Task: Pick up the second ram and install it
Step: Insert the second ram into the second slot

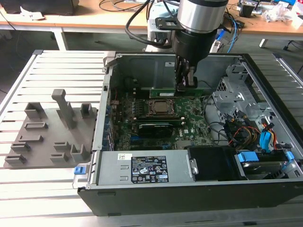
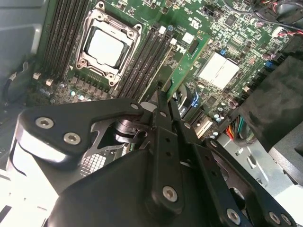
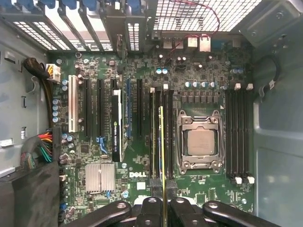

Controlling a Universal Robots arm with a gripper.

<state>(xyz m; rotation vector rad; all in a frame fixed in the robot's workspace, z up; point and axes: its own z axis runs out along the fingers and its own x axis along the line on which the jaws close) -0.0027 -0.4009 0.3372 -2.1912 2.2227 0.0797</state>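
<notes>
Pinches the second ram [image 3: 161,146] edge-on in the end effector [image 3: 164,189], hung over the slots [image 3: 163,137] at nine o'clock from the CPU socket [image 3: 199,142]. Risks a crooked seat: any tilt misses the slot, jams against closed latches, or scrapes the motherboard [image 3: 109,179].

Not much legible here tbh. The silver metal cover [image 1: 109,170] inside the case has a big black-and-white sticker [image 1: 149,173] and a small white sticker [image 1: 124,156], both with print too tiny to read. The motherboard [image 3: 142,163] has small white lettering I can't make out.
</notes>
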